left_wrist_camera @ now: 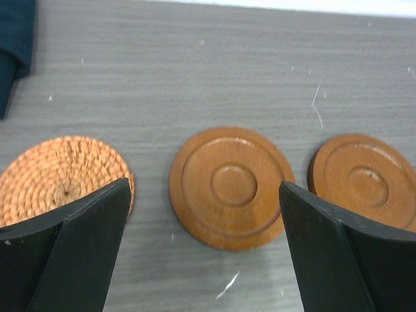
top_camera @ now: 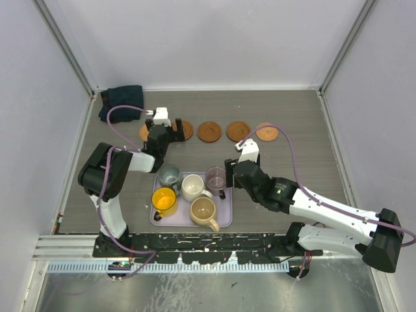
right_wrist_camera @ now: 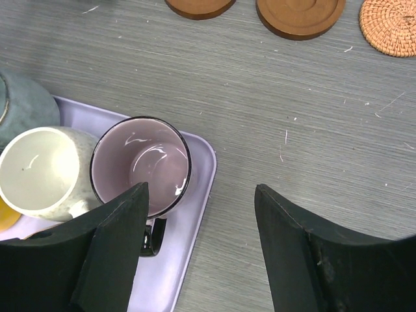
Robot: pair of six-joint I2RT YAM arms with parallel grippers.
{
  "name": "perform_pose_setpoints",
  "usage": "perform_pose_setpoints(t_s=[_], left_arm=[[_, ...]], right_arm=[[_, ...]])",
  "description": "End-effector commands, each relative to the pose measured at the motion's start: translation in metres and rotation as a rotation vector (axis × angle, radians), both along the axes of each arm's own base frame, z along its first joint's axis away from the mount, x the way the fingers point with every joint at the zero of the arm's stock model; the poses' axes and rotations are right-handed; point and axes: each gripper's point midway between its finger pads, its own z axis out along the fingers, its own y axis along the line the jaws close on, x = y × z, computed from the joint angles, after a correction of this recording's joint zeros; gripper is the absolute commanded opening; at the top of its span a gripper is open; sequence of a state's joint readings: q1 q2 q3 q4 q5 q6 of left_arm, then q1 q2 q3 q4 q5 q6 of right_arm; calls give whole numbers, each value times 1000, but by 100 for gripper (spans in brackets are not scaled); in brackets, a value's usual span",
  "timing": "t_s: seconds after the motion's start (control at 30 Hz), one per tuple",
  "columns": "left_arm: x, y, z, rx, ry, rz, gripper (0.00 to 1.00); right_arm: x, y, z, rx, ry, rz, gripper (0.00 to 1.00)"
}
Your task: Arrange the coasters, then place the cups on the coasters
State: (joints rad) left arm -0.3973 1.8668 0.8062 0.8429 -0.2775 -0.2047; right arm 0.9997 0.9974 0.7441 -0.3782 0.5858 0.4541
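A: Coasters (top_camera: 209, 131)?
B: Five in a row on the table (top_camera: 292, 110). One wooden coaster (left_wrist_camera: 231, 187) lies centred between the left jaws, which are wide apart with nothing gripped. A woven coaster (left_wrist_camera: 58, 175) is partly hidden behind one jaw, and a second wooden coaster (left_wrist_camera: 364, 182) behind the other.
A: Cups (top_camera: 193, 187)?
B: All five are on the lavender tray (top_camera: 224, 220). Right jaws apart, holding nothing. The purple cup (right_wrist_camera: 142, 166) is partly behind one jaw, and bare table shows between them.

Brown coasters (left_wrist_camera: 231, 187) carry ringed grooves; one woven coaster (left_wrist_camera: 62, 175) is orange; the tray (right_wrist_camera: 175, 253) is lavender, the table (left_wrist_camera: 195, 78) streaky grey.
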Motion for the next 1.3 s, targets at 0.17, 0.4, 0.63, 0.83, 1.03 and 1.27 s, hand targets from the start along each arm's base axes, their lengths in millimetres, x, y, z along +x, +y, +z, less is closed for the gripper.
perform_pose_setpoints(t_s=[0.17,0.4,0.63,0.83,1.03,1.27], left_arm=[[32,8,61,42,-266,76,98],[-5,29,102,67,-223,99,98],[-58,28,82,7,-84,2,98],[-89,42,78,-172,-9,97,98],[-105,56,30,-119,186,185,98],[-121,57,2,-108,241,179,98]], right_arm=[[12,4,26,39,-69,-43,71],[19,-4,32,41,-117,-98,71],[37,15,44,106,-210,-101,71],[44,24,44,114,-255,-87,71],[38,25,22,53,-165,-69,71],[17,23,-13,-21,-16,-34,70]])
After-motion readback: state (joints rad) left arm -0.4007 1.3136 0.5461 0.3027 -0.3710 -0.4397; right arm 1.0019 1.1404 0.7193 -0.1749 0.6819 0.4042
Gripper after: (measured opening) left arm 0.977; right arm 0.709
